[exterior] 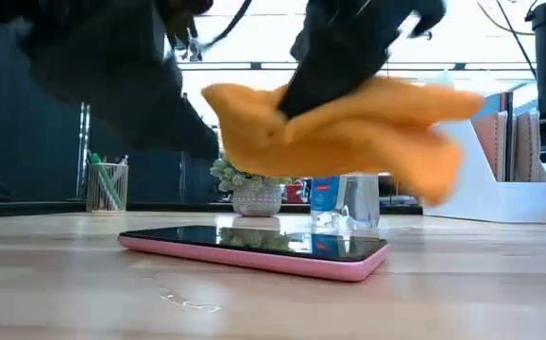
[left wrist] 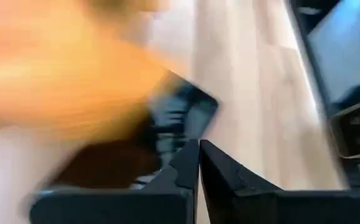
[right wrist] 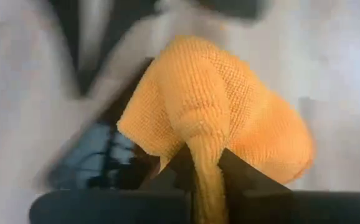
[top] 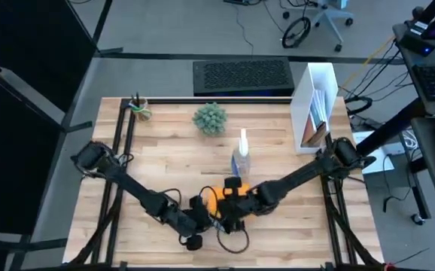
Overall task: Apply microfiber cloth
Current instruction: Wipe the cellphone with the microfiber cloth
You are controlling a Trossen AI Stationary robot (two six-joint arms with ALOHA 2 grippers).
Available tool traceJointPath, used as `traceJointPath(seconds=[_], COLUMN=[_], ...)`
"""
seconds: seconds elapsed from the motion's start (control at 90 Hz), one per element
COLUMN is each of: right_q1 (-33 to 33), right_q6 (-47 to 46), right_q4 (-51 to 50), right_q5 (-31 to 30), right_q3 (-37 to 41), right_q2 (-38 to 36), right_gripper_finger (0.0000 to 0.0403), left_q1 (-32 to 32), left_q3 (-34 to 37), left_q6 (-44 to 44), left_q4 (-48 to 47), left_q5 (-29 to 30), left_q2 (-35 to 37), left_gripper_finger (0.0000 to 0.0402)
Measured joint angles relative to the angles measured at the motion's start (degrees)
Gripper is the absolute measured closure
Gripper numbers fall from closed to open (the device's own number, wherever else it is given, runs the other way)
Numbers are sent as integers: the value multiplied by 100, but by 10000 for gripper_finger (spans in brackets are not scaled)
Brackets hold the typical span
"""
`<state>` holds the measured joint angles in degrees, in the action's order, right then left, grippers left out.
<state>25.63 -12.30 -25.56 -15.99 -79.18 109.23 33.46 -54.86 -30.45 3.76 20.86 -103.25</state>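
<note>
The orange microfiber cloth [exterior: 349, 123] hangs bunched above the black smartphone [exterior: 254, 247], which lies flat in its pink case on the wooden table. My right gripper [right wrist: 206, 163] is shut on the cloth, over the phone near the table's middle front [top: 236, 197]. My left gripper [left wrist: 198, 155] is shut and empty, just left of the phone [top: 196, 214], close above the table. In the left wrist view the cloth [left wrist: 61, 74] shows over the phone [left wrist: 180, 115]. My right gripper pinches a gathered fold of the cloth [right wrist: 206, 134] between its two fingers, several layers bunched together. The fingers come from above, slanting down. The cloth hangs slack around and below the fingers, lifted clear of the phone [exterior: 415, 156].
A clear spray bottle with a blue label [top: 241, 154] stands just behind the phone. Farther back are a small potted plant [top: 210, 118], a pen cup [top: 138, 105] at the far left corner and a white file holder [top: 317, 109] at the far right.
</note>
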Motion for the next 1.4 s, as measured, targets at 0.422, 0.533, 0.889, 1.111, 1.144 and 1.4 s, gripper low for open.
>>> traceJointPath(seconds=[0.422,0.533,0.889,1.111,1.144,1.4], right_q1=[237,207,748,867,822,346], right_q6=[-174,-393,-1154,-1302,-1283,-723], right_q4=[770,670,-499,-800,-653,1220], right_q5=[-188,-35,277,403,286,-118], right_q3=[15,1,-19,39,37,22], right_q2=[921,1078,1009,651,569,748], right_gripper_finger=[394,394,394,394,394,394], left_q1=[-291,-291,-282,-283,-282,-282], left_q3=[-27,-2,298,328,331,334], left_q6=[-54,-71,-376,-370,-370,-348], left_q4=[-329,-343,-227,-104,-66,-21], left_q5=[-140,-155,-157,-162,-166,-188], left_q2=[-654,-662,-653,-652,-653,-657], left_gripper_finger=[402,402,402,402,402,402])
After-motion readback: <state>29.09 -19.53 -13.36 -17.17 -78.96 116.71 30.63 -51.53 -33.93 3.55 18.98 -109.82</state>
